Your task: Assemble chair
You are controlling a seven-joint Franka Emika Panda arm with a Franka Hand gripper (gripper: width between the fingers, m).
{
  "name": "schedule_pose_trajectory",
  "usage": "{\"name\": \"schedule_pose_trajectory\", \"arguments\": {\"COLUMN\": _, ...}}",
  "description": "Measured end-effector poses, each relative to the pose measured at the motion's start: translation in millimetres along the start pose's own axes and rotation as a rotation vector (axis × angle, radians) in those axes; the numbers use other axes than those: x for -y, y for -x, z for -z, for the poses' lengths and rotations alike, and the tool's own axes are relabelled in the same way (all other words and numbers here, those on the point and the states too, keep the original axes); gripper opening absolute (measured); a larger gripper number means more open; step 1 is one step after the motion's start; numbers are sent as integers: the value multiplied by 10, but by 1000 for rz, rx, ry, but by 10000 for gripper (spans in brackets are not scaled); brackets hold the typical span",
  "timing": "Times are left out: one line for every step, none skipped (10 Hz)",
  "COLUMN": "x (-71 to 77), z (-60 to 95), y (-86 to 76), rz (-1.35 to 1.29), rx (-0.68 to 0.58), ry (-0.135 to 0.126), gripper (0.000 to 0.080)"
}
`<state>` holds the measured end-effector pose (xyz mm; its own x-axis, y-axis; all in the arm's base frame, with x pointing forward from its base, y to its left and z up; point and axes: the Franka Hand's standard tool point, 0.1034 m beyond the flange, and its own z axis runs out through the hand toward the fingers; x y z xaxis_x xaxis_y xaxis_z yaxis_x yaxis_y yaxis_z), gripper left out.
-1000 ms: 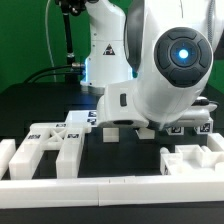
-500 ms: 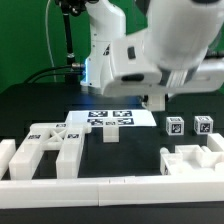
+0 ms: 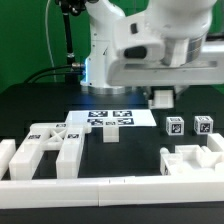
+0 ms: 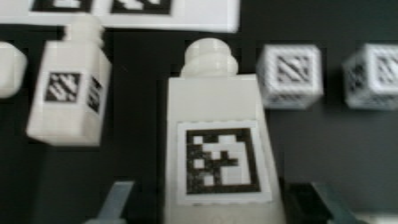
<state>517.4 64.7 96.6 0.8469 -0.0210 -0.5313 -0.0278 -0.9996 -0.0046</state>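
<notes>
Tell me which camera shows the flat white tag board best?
The exterior view: it shows the marker board almost whole, tags visible. The wrist view catches only its edge, tags cut off.

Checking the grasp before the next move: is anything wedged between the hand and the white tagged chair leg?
Nothing visible. The matte-white, round-tipped plastic leg bearing a square tag sits directly in the hand, whose fingers are shut on it. The second white leg beside it lies apart.
</notes>
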Motion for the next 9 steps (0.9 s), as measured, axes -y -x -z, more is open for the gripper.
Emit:
{"name": "schedule_pose_trajectory", "arguments": {"x": 127, "z": 349, "y": -247, "rz": 50, "rx": -149, "ry": -9, "gripper": 287}}
{"name": "schedule_pose_trajectory", "arguments": {"x": 130, "z": 534, "y": -321, "rz": 82, "rx": -229, "ry": -9, "gripper": 287}}
{"name": "schedule_pose_trajectory", "arguments": {"x": 138, "z": 630, "y": -351, "rz": 84, "rx": -337, "ry": -11, "gripper": 287}}
{"name": "schedule_pose_trajectory", "arguments": {"x": 129, "z": 579, "y": -339, "rz": 83, "rx": -402, "ry": -12, "gripper": 287}}
{"name": "schedule_pose_trajectory", "arguments": {"x": 119, "z": 554, "y": -336, "rz": 81, "rx": -429, "ry": -13, "gripper": 287}}
{"name": "schedule_pose_trajectory", "arguments": {"x": 120, "z": 616, "y": -419, "rz": 80, "rx": -518, "ry": -15, "gripper": 287}}
{"name": "schedule_pose_trajectory", "arguments": {"x": 129, "z": 649, "y": -450, "rz": 85, "rx": -612, "ry": -14, "gripper": 287}}
{"name": "schedule_pose_trajectory", "arguments": {"x": 197, "z": 754, "y": -501, "rz": 113, "rx": -715, "ry": 4, "gripper": 287}}
{"name": "schedule_pose_trajectory", "arguments": {"x": 254, "z": 854, "y": -533, "rz": 155, "rx": -797, "ry": 27, "gripper": 287}}
